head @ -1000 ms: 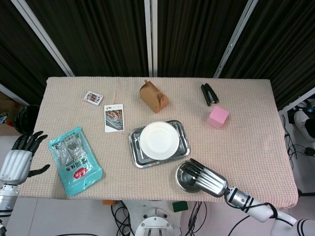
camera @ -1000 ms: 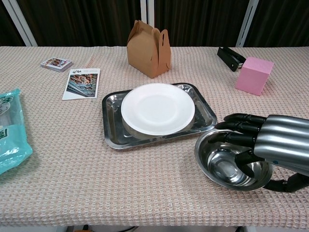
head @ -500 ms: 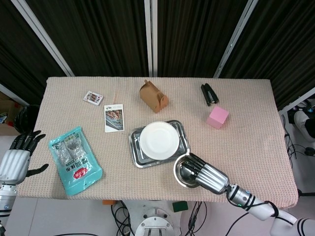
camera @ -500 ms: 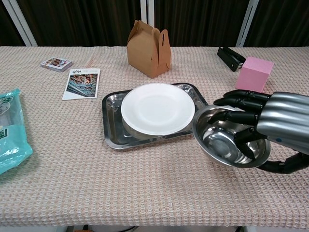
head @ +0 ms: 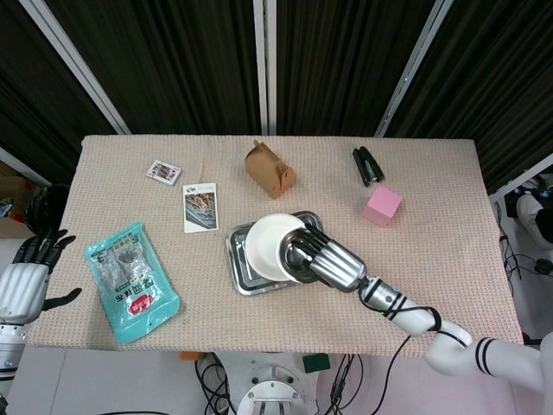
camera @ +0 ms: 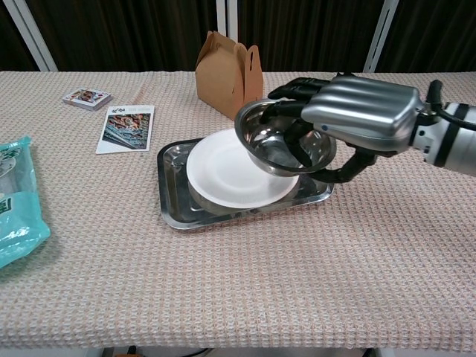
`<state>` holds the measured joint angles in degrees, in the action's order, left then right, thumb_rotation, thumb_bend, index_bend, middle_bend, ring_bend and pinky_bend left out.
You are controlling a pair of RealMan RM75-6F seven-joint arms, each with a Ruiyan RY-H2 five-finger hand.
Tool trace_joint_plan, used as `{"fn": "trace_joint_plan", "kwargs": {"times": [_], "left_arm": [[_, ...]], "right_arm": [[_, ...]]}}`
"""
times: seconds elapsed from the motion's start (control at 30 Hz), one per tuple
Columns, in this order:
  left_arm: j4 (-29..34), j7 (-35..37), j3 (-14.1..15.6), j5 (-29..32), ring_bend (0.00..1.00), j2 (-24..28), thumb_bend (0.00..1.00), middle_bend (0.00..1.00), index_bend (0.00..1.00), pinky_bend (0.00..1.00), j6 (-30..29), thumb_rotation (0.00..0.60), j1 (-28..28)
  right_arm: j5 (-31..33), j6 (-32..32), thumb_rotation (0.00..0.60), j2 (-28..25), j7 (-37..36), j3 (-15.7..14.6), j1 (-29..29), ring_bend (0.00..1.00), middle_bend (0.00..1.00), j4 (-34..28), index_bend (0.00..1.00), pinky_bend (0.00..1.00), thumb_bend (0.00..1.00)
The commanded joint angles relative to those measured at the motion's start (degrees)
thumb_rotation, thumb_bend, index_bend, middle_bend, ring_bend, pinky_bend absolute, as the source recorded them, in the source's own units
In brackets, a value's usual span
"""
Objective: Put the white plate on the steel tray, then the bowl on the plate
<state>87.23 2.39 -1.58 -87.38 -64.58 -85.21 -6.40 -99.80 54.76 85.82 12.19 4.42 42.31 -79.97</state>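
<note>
One bowl (camera: 285, 143), one white plate (camera: 239, 169), one steel tray (camera: 172, 199) — that's the whole set. The bowl is up in the air in the right hand (camera: 355, 119), tipped so its open mouth faces up and toward the right end of the desk (camera: 238, 290); it hangs over the right part of the plate, clear of it. The fingers (camera: 296, 91) curl over the far rim and down inside, thumb under the near side. The plate lies flat in the tray, whose long axis runs left to right. Plenty of bare cloth in front of and right of the tray.

The left hand (head: 30, 277) sits off the left edge, fingers spread, holding nothing. Also one each: paper box (camera: 229, 73), pink block (head: 381, 207), teal packet (head: 131, 282), card deck (head: 163, 172), leaflet (head: 200, 207).
</note>
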Motion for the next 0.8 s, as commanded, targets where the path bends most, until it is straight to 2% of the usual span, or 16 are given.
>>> {"fn": "trace_joint_plan", "kwargs": {"times": [0.03, 0.17, 0.53, 0.6, 0.8], "left_arm": [[-0.5, 0.2, -0.2, 0.7, 0.07, 0.0, 0.02, 0.13, 0.18, 0.13, 0.5, 0.6, 0.0], [-1.1, 0.8, -0.3, 1.1, 0.07, -0.3, 0.02, 0.13, 0.18, 0.13, 0.8, 0.6, 0.0], [-1.8, 1.7, -0.4, 0.9, 0.07, -0.5, 0.02, 0.13, 0.18, 0.13, 0.6, 0.6, 0.1], [-2.0, 2.0, -0.4, 1.3, 0.07, -0.6, 0.02, 0.13, 0.18, 0.13, 0.7, 0.6, 0.2], [-2.4, 2.4, -0.6, 1.7, 0.07, -0.7, 0.02, 0.13, 0.18, 0.13, 0.7, 0.6, 0.4]], "right_arm": [[2.6, -3.5, 0.6, 3.3, 0.3, 1.8, 3.2, 0.0, 0.12, 3.5, 0.77, 0.0, 0.48], [4.0, -5.1, 0.6, 5.8, 0.7, 2.2, 5.0, 0.0, 0.12, 6.3, 0.77, 0.0, 0.48], [6.1, -4.8, 0.6, 9.7, 1.9, 2.0, 6.7, 0.0, 0.12, 10.5, 0.77, 0.0, 0.48], [6.3, -4.7, 0.6, 10.1, 2.1, 1.8, 6.8, 0.0, 0.11, 11.1, 0.74, 0.0, 0.46], [6.7, -4.0, 0.6, 11.0, 2.5, 1.2, 7.1, 0.0, 0.11, 12.1, 0.58, 0.0, 0.37]]}}
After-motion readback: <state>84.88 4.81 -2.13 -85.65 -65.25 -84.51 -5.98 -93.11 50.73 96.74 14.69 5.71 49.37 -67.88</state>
